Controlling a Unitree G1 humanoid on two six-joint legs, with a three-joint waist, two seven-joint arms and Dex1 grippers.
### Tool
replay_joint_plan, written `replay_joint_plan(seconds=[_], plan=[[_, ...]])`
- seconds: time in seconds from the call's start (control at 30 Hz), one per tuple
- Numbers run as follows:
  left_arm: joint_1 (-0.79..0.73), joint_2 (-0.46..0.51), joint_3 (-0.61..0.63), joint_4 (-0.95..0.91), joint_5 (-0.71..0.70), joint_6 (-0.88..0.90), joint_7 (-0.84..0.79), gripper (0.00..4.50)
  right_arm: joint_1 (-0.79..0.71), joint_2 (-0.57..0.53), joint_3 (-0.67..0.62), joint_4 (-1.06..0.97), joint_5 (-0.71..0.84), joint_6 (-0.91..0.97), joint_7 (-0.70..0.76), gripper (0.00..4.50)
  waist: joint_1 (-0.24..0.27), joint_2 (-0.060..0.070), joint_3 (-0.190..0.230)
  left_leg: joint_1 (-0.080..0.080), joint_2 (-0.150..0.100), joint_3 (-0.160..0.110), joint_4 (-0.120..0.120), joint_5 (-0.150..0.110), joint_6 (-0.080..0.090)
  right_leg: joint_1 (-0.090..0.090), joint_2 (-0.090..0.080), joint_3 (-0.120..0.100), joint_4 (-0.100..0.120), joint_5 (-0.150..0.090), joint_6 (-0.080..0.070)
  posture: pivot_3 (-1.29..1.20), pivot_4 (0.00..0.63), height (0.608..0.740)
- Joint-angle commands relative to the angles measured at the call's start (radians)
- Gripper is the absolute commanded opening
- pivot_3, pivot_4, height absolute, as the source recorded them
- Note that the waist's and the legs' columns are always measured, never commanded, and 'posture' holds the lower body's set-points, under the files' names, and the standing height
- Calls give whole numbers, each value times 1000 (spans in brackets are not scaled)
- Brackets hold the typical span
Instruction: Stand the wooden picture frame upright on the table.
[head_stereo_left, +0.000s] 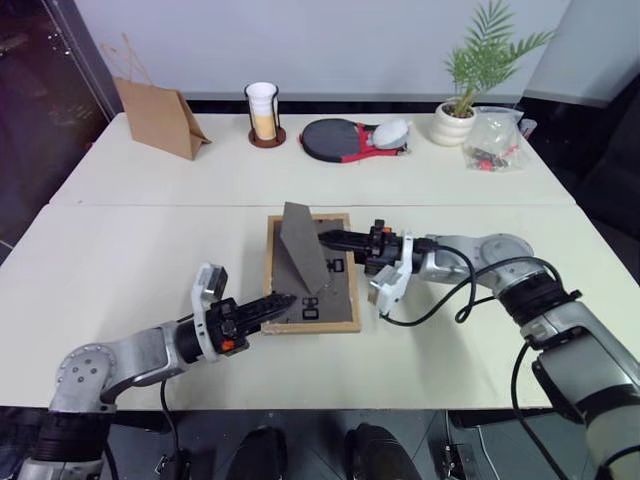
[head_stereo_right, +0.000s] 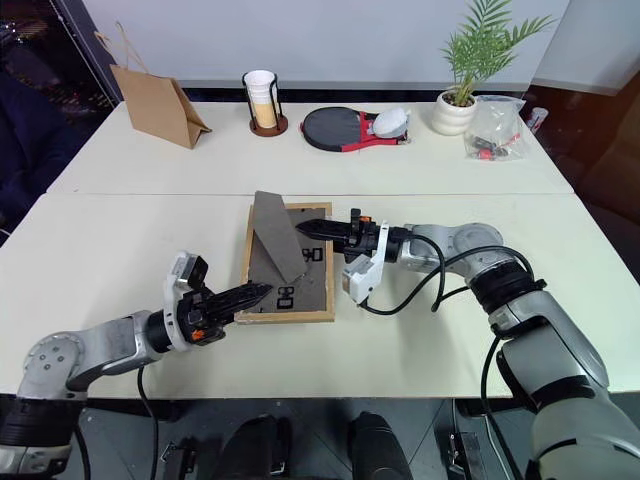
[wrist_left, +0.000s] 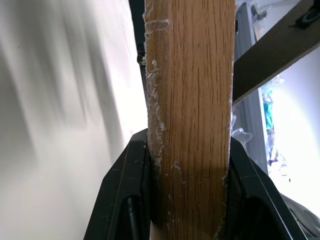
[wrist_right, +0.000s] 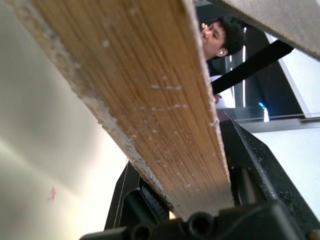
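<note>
The wooden picture frame (head_stereo_left: 345, 300) is held back-up above the table (head_stereo_left: 140, 250), its dark fold-out stand (head_stereo_left: 302, 250) raised off the back. My left gripper (head_stereo_left: 285, 299) is shut on the frame's near left edge; in the left wrist view the light wood (wrist_left: 190, 100) sits clamped between the black fingers (wrist_left: 125, 200). My right gripper (head_stereo_left: 325, 238) reaches in from the right, level, over the frame's far right part. In the right wrist view the wood edge (wrist_right: 150, 100) runs between its fingers (wrist_right: 255, 170), which close on it.
Along the far edge stand a brown paper bag (head_stereo_left: 160, 115), a cup stack in a holder (head_stereo_left: 263, 112), a black paddle (head_stereo_left: 340, 138), a potted plant (head_stereo_left: 462, 110) and a plastic bag (head_stereo_left: 495, 140). A person (wrist_right: 220, 35) shows beyond the table.
</note>
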Motion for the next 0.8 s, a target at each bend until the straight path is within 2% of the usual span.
replay_joint_plan(seconds=[0.03,0.07,0.17,0.2,0.23,0.27,0.33,0.37,0.43,0.47,0.57,0.63,0.7,0.8], plan=[[28,38,24,-23,-5,6,-27,2071,-42,-11,-20,27,41,-16,5,1064,2,0,0,0,0,0,0,0,1,0,0,0,0,0,0,0,150,740],[35,48,29,-27,0,8,-36,2395,-44,-12,-22,33,53,-21,13,1064,1,0,0,0,0,0,0,0,1,0,0,0,0,0,0,0,150,740],[64,127,76,-58,98,25,-109,4009,-62,-11,-24,89,141,-59,98,1064,1,-1,0,0,0,0,0,-1,1,0,-1,0,0,0,0,0,150,740],[84,213,87,-94,254,-4,-233,4438,-70,-7,-24,120,194,-77,143,1064,0,-1,0,0,0,0,0,-1,1,0,0,0,0,0,0,0,150,740],[98,274,92,-119,371,-30,-329,4438,-75,-4,-25,140,234,-90,177,1064,-3,-2,1,0,0,-1,0,-1,2,0,0,0,0,0,0,0,150,740],[113,358,91,-122,508,-96,-453,4438,-77,8,-17,182,345,-99,278,1064,-5,-2,1,0,0,-1,-1,-1,1,0,1,0,0,0,0,0,150,740],[97,466,91,-78,703,-228,-615,4438,-47,37,2,204,672,-35,571,1064,-9,-2,1,1,-1,0,-2,-1,1,1,3,-2,-1,0,-1,0,150,740],[70,499,90,-52,773,-282,-671,4438,-2,54,-3,145,899,114,802,1064,-13,-3,2,2,-1,0,-2,-1,1,1,3,-2,0,0,-1,0,150,740],[18,516,84,-16,838,-317,-734,4438,53,67,-23,39,1174,340,1108,1064,-13,-3,2,3,1,-3,-2,-1,1,6,3,-5,-1,0,-1,0,150,740],[-14,519,67,-5,890,-351,-762,4438,79,68,-43,-52,1337,555,1264,1064,-11,-3,2,3,1,-3,-2,-1,2,6,0,-5,-1,0,-1,0,150,740],[-104,479,32,23,1006,-417,-786,4438,97,49,-95,-228,1686,1137,1564,1064,-2,-2,3,2,1,-3,-1,-2,4,6,-3,-6,-2,0,0,0,150,740],[-135,446,31,38,1046,-434,-789,4438,80,53,-130,-240,1759,1336,1629,1064,2,-1,3,1,1,-3,-1,-2,4,4,-3,-6,-2,0,0,0,150,740],[-160,408,40,32,1056,-428,-782,4438,39,87,-147,-143,1771,1482,1691,1064,1,-1,3,1,1,-3,-2,-2,4,3,-3,-6,-1,0,0,0,150,740],[-170,370,35,-5,1083,-418,-780,4438,13,153,-158,-2,1702,1510,1721,1064,1,-2,2,0,1,-3,-2,-2,4,1,-3,-6,-1,0,0,0,150,740]])
